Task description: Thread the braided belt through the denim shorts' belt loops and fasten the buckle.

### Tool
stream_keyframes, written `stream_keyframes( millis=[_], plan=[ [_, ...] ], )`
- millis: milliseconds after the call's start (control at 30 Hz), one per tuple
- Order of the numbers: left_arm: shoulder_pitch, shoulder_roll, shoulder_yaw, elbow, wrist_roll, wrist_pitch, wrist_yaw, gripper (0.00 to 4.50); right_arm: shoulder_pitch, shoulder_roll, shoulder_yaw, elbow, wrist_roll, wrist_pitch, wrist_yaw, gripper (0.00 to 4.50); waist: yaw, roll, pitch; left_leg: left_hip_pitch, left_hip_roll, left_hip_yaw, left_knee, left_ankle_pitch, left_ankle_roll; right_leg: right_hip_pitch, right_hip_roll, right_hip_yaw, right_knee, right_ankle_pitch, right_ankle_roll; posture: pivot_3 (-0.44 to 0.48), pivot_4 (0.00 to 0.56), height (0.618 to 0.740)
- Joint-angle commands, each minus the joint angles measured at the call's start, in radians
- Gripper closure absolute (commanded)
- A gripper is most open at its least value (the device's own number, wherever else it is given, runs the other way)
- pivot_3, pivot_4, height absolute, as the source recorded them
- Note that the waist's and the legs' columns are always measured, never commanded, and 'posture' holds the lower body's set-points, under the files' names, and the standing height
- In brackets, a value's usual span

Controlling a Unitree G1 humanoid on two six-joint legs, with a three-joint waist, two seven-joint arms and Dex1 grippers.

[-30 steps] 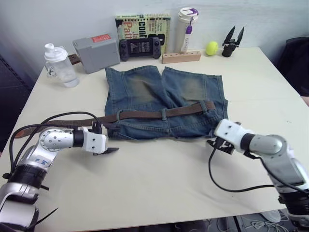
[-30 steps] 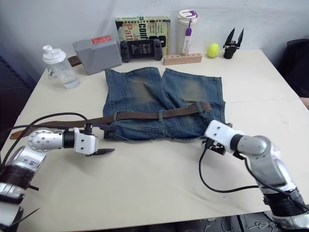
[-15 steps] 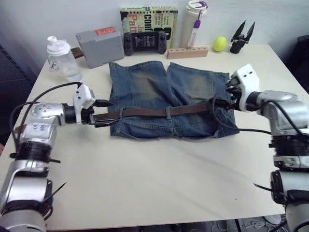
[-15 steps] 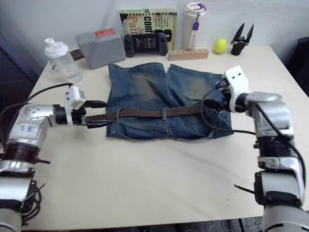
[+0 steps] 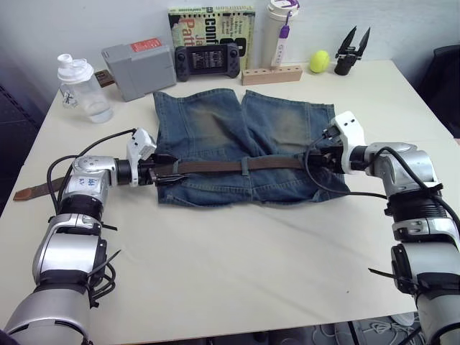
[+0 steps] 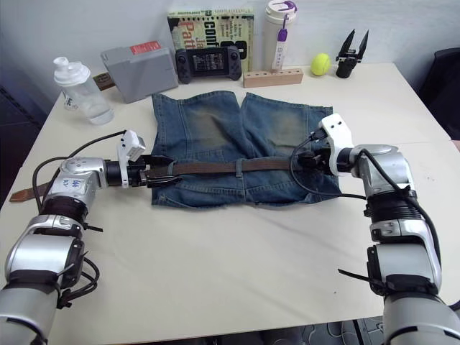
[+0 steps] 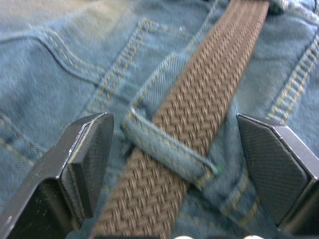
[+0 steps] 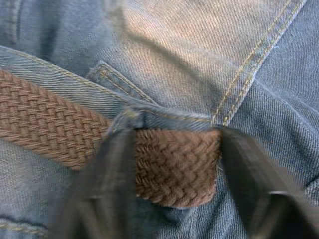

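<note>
The denim shorts (image 5: 244, 136) lie flat mid-table, waistband toward me. The braided belt (image 5: 215, 167) runs through the belt loops (image 5: 245, 164) along the waistband. Its tail trails left to a tan tip (image 5: 32, 192) at the table edge. My left gripper (image 5: 169, 175) is open at the shorts' left edge, its fingers (image 7: 89, 149) straddling the belt and one loop (image 7: 169, 154). My right gripper (image 5: 316, 158) is at the right side, its fingers against both edges of the belt's end (image 8: 174, 172). The buckle is hidden.
Along the far edge stand a clear bottle (image 5: 83, 90), a grey box (image 5: 140, 68), a game controller (image 5: 207, 61), a book (image 5: 212, 21), a white tumbler (image 5: 277, 32), a wooden block (image 5: 272, 74), a yellow ball (image 5: 318, 61) and a black gripper tool (image 5: 350, 54).
The camera has shifted. My right gripper has moved onto the belt's right end and its fingers have closed in. The left gripper has moved forward onto the belt at the loop.
</note>
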Motion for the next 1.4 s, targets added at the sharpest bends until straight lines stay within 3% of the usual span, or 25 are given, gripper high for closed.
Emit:
stream_keyframes(
  millis=[33, 333, 667, 767, 967, 1400],
  plan=[
    [-0.070, 0.010, 0.021, 0.039, 0.035, -0.023, -0.010, 0.24, 0.011, -0.007, -0.014, -0.003, 0.025, 0.015, 0.025, 4.08, 0.000, 0.000, 0.000, 0.000, 0.000, 0.000, 0.000, 0.000, 0.000, 0.000, 0.000, 0.000, 0.000, 0.000, 0.000, 0.000, 0.150, 0.731],
    [-0.170, -0.024, 0.008, 0.151, 0.125, -0.018, 0.017, 0.24, 0.051, 0.009, -0.039, -0.085, 0.061, 0.038, 0.008, 4.24, -0.003, 0.000, 0.000, 0.000, 0.000, -0.001, 0.000, 0.000, 0.000, 0.000, 0.000, 0.000, 0.001, 0.000, 0.000, 0.000, 0.150, 0.731],
    [-0.167, -0.043, 0.016, 0.218, 0.208, 0.038, 0.078, 0.24, 0.100, 0.019, -0.058, -0.205, 0.088, 0.085, -0.034, 4.24, -0.005, -0.001, 0.000, 0.000, 0.000, -0.001, -0.001, 0.000, 0.000, 0.000, 0.000, 0.000, 0.001, 0.000, 0.000, 0.000, 0.150, 0.731],
    [-0.156, -0.034, 0.019, 0.217, 0.216, 0.024, 0.058, 0.92, 0.110, 0.021, -0.063, -0.224, 0.092, 0.092, -0.051, 4.24, -0.005, -0.001, 0.000, 0.000, 0.000, 0.000, 0.000, 0.000, 0.000, 0.000, 0.000, 0.000, 0.001, 0.000, 0.000, 0.000, 0.150, 0.731],
    [-0.151, -0.029, 0.012, 0.207, 0.228, 0.009, 0.002, 3.25, 0.117, 0.018, -0.060, -0.233, 0.098, 0.088, -0.065, 4.24, -0.007, -0.001, 0.000, 0.001, 0.000, 0.000, 0.000, 0.000, 0.000, 0.000, 0.000, 0.000, 0.001, 0.000, 0.000, 0.000, 0.150, 0.731],
    [-0.144, -0.018, 0.025, 0.199, 0.243, -0.055, 0.015, 3.32, 0.101, 0.020, -0.066, -0.220, 0.106, 0.062, -0.078, 4.24, -0.007, -0.001, 0.000, 0.001, 0.000, 0.000, 0.000, 0.000, 0.000, 0.000, 0.000, 0.001, 0.001, 0.000, 0.000, 0.000, 0.150, 0.731]
  ],
)
